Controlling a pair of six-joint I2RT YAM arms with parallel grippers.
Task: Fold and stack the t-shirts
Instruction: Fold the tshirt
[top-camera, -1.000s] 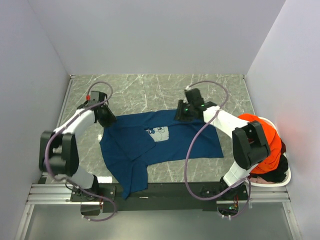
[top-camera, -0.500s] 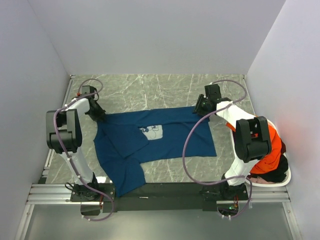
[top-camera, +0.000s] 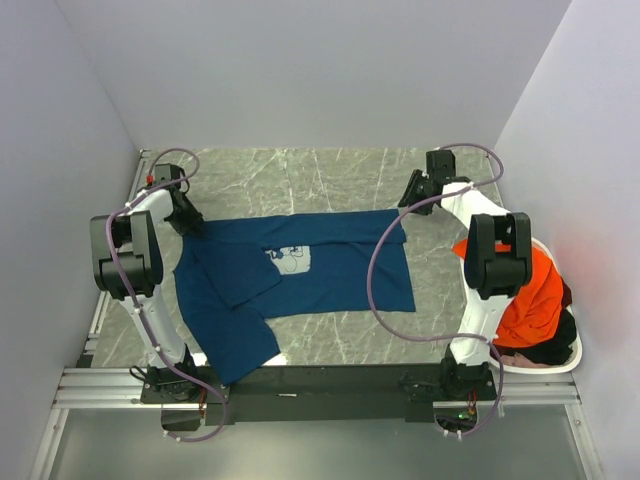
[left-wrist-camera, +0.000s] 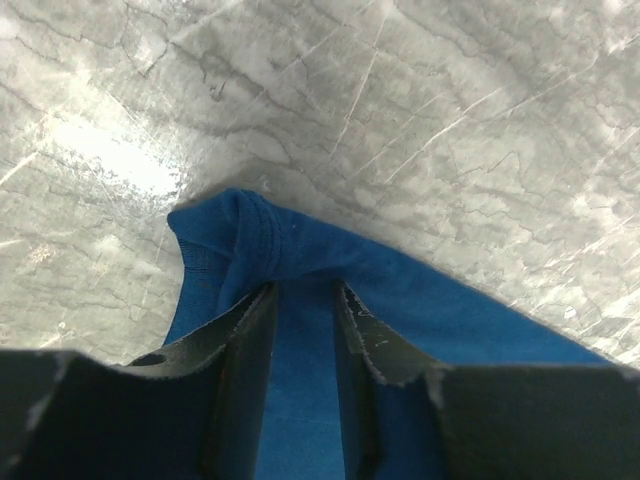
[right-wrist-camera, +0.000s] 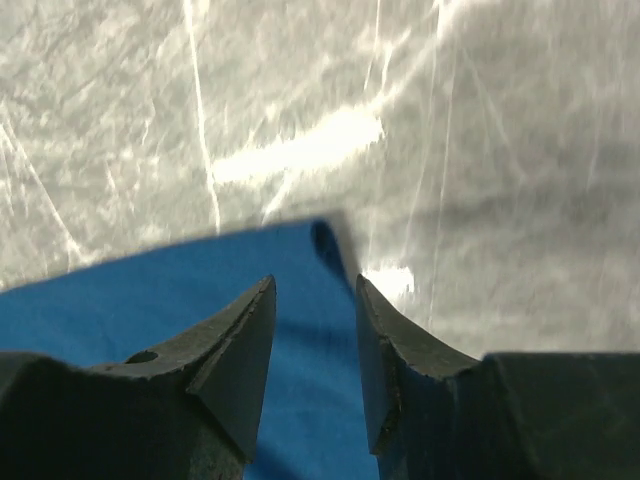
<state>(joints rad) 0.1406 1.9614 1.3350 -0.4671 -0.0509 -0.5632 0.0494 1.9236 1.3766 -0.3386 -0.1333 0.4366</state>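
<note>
Navy t-shirt (top-camera: 300, 268) in the top view had shifted toward the upper left over the last second. The left gripper (top-camera: 188, 222) and right gripper (top-camera: 408, 205) had moved toward upper left and upper right, and I judged the t-shirt nearly flat enough to fold. In the left wrist view the fingers sat narrow, part open over a bunched hem at centre; in the right wrist view they were open above a flat blue corner, with cloth filling the lower left.
</note>
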